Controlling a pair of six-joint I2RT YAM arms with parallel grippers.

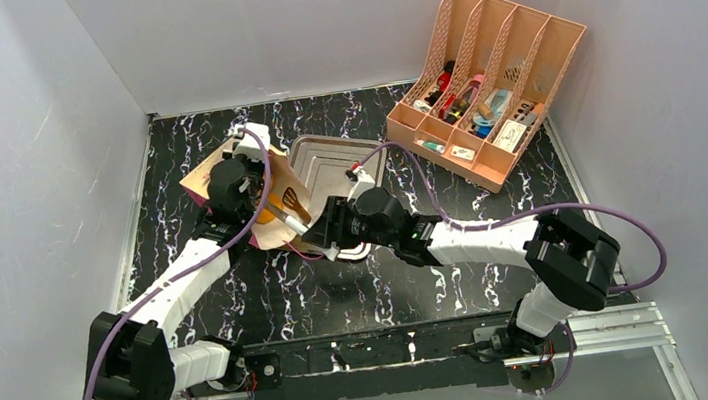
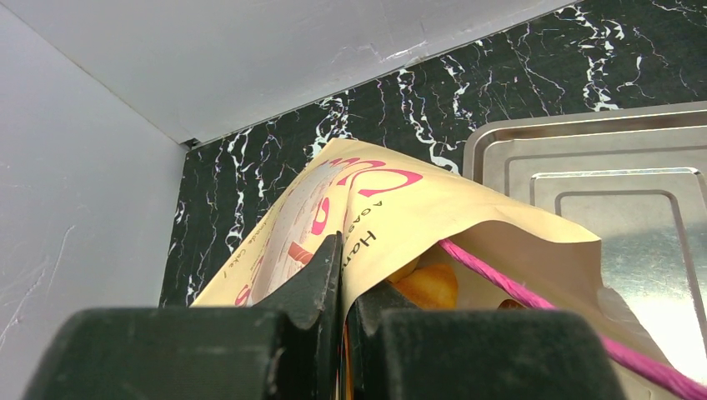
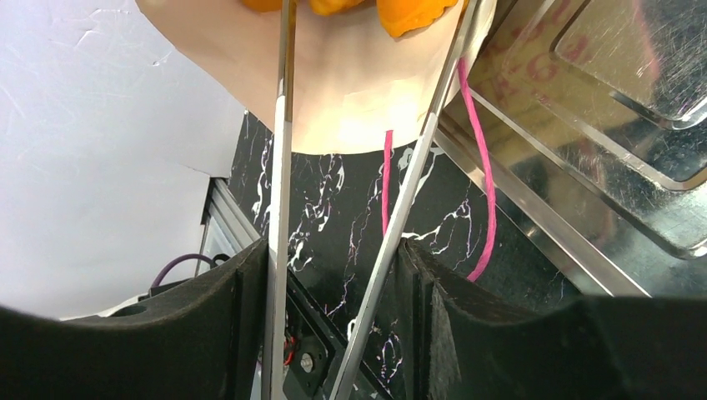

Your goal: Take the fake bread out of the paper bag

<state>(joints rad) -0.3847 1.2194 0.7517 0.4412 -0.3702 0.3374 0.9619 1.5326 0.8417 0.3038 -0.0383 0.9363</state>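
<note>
My left gripper (image 2: pixel 344 287) has its jaws pressed together on the upper lip of the cream-beige paper bag (image 2: pixel 392 208) with magenta lettering, pinching the paper at the mouth. The bag sits at the far left of the black, white-veined marble-look tabletop (image 1: pixel 340 292). It leans over with its mouth turned to the right, toward the shallow silver metal tray (image 1: pixel 325 158) just beside it (in the left wrist view the bag's lip crosses in front of the tray's edge). A thin pink cord handle (image 2: pixel 517 287) runs across the opening.

My right gripper (image 3: pixel 333 258) comes in from the right, closed around a pair of long silver metal tongs (image 3: pixel 282 167). Both tong arms lie between the pads, one against each, and they run forward into the bag's mouth. At their far ends is the glossy golden-orange fake bread (image 3: pixel 408 10), inside the bag. The left wrist camera also shows a rounded golden piece just inside the opening. The top of the right wrist view cuts off the tong tips, so I can't tell whether they grip a piece or only touch it.

The peach plastic file rack (image 1: pixel 504 52), its slots holding small items, stands at the far right, well apart from both grippers.
</note>
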